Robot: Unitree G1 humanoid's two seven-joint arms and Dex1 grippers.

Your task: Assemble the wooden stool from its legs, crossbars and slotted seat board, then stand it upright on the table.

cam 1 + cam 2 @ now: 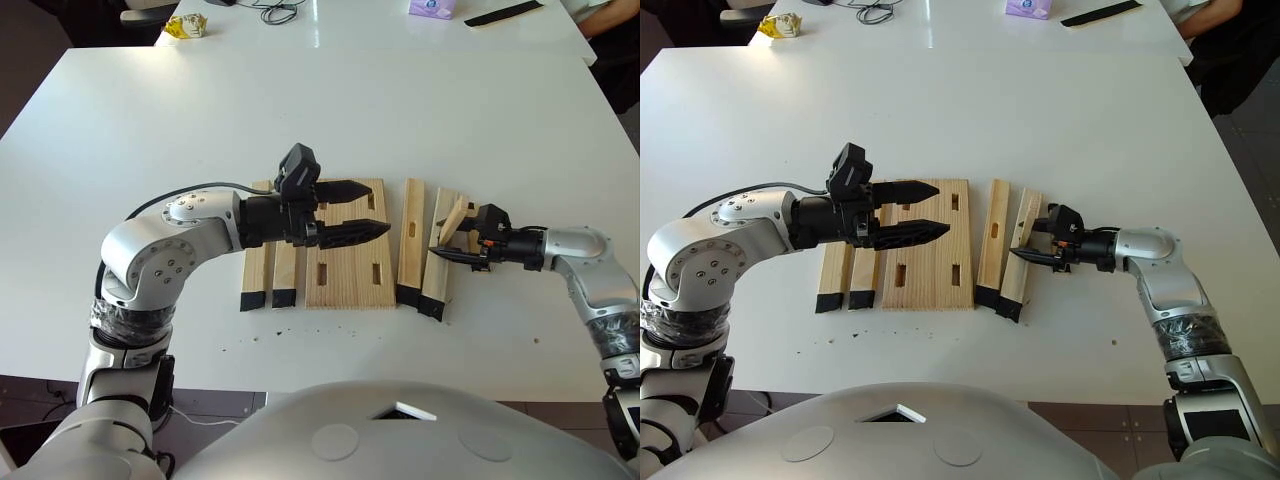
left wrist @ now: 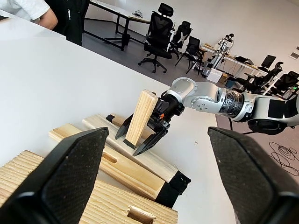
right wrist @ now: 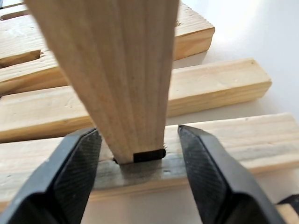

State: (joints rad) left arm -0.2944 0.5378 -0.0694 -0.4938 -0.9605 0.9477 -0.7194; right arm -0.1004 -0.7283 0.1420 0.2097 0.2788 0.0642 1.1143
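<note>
Parts of the wooden stool lie flat in a row near the middle of the white table's [image 1: 300,110] near edge, well apart from its left and right edges; a broad stretch of white top runs from them to the far edge. The slotted seat board [image 1: 350,270] sits in the middle of the row; the outer left leg [image 1: 257,270] and inner left leg [image 1: 285,272] lie just beside it toward the left edge; the inner right leg [image 1: 411,240] and outer right leg [image 1: 436,285] lie toward the right edge; all four legs point their black-capped ends at the near edge. The left gripper [image 1: 378,208] hangs above the seat board's far half, fingers wide apart with nothing between them. The right gripper [image 1: 447,243] reaches in from the right edge over the outer right leg and is opening around a short crossbar [image 1: 455,217], letting it go; the fingers stand a little off the wood on either side; the crossbar is tilted, its black-tipped lower end down at the leg, though whether it touches I cannot tell. Dark specks [image 1: 300,330] dot the top between the parts and the near edge. Past the far edge another white surface carries a yellow packet [image 1: 186,25], cables [image 1: 280,12], a purple pack [image 1: 432,8] and a black strip [image 1: 503,14]; the room beyond holds office chairs [image 2: 159,23] and desks [image 2: 117,14].
</note>
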